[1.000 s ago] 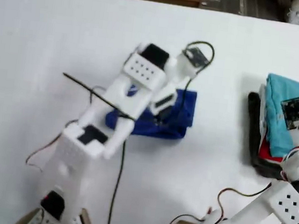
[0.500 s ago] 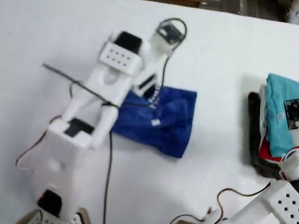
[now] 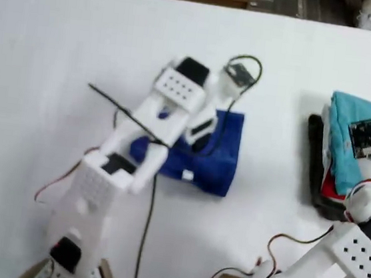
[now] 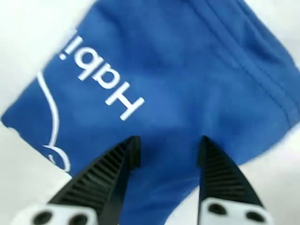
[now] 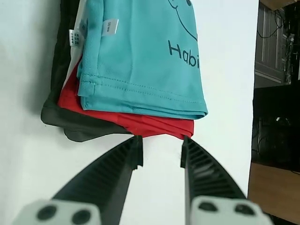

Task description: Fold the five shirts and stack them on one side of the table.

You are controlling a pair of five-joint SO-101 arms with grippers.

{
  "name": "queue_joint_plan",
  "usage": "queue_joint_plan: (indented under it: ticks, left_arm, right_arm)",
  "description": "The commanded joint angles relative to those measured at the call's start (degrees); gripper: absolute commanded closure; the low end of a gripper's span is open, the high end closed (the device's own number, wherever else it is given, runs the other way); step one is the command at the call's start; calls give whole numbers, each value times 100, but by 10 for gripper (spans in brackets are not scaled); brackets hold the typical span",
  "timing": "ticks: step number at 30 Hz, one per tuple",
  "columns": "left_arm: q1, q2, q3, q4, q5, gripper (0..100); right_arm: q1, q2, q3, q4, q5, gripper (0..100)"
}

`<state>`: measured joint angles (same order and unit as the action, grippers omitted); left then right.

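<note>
Near the middle of the white bench [image 3: 62, 44] lies the blue shirt [image 3: 213, 162], partly folded, with white letters on it. The left gripper [image 4: 168, 143] hangs right over the blue shirt with its two fingers spread apart, and it holds nothing. Over at the right side of the bench sits the stack [image 3: 334, 156] of folded shirts. A teal shirt [image 5: 140, 56] is on top, a red shirt [image 5: 154, 124] is under it, and a black shirt [image 5: 58, 112] is at the bottom. The right gripper [image 5: 161, 143] is just beside the edge of the stack, close to the red shirt, and its fingers are spread apart too, with nothing between them. Half a second ago the left arm [image 3: 139, 134] was farther to the left in the high view, and more of the blue shirt showed. Now the left arm is back over the blue shirt and covers part of it. The small white tag [image 3: 187, 175] on the blue shirt now sits closer to the shirt's near edge. The stack and the right arm [image 3: 353, 259] are in the same place as before.
</note>
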<state>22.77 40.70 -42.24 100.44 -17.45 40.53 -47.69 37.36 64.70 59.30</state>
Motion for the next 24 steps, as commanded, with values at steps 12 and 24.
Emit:
queue_joint_plan:
  ticks: [12, 24]
  left_arm:
    - [-1881, -905, -1209, 158, 0, 778]
    - [-4264, -1020, -1033, 149, 0, 778]
  right_arm:
    - [-2088, -110, 1099, -110, 255, 824]
    - [-5745, -101, 1152, -163, -44, 822]
